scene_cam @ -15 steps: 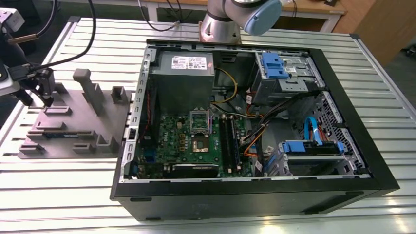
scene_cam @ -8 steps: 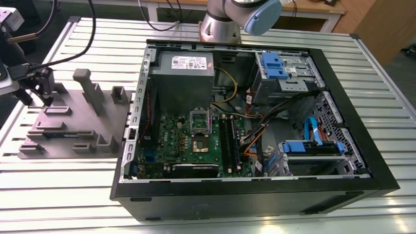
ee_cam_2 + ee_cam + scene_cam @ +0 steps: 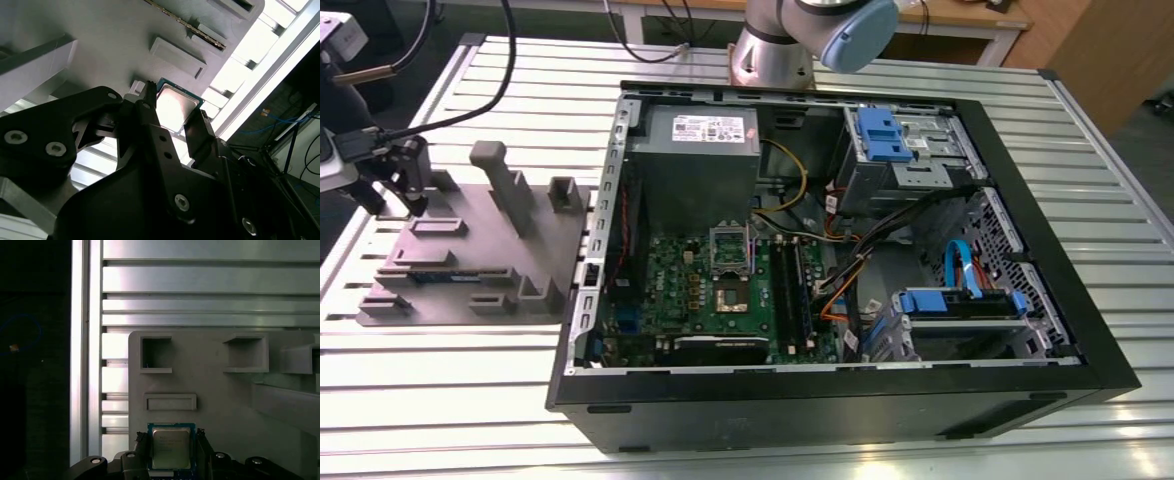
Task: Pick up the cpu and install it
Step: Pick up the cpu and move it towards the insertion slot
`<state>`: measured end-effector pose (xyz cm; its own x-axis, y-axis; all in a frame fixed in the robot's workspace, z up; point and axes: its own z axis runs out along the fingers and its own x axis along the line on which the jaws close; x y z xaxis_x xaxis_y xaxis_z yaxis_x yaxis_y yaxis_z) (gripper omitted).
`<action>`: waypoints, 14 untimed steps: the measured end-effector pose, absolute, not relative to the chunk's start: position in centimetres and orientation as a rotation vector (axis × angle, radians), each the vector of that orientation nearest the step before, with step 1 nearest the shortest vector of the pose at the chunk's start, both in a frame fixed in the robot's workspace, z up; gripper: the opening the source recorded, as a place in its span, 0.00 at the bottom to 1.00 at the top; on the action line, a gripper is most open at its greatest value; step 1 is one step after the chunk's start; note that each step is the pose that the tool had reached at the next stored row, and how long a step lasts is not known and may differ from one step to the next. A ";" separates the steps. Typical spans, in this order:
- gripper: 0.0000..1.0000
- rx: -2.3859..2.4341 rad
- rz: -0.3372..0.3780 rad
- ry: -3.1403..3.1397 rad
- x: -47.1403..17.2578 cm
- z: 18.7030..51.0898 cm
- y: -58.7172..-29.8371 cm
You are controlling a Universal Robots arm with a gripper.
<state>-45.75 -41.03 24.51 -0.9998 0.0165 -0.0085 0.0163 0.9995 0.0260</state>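
The cpu (image 3: pixel 171 447), a small square chip with a shiny silver top and a thin green rim, is held above the grey fixture plate (image 3: pixel 215 400). In both wrist views my gripper (image 3: pixel 171 437) straddles it, one black finger against each side, jaws closed on it. The second wrist view shows the cpu (image 3: pixel 175 107) between the fingertips (image 3: pixel 149 102). In the exterior view my gripper (image 3: pixel 394 205) hangs over the fixture plate (image 3: pixel 467 250) at the exterior view's left. The motherboard socket (image 3: pixel 727 290) sits in the open computer case (image 3: pixel 607 240), to the exterior view's right of the plate.
Upright grey posts (image 3: pixel 494 165) and pockets rise from the fixture plate near the gripper. A grey power supply (image 3: pixel 700 150), blue drive brackets (image 3: pixel 887 135) and loose cables (image 3: pixel 854 270) fill the case. The arm's base (image 3: pixel 781 50) stands behind it on the slatted metal table (image 3: pixel 440 400).
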 end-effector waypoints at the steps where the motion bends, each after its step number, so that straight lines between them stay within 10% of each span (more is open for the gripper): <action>1: 0.47 0.026 0.041 3.133 -45.7 24.5 -41.0; 14: 0.47 0.026 0.041 3.133 -45.7 24.8 -41.0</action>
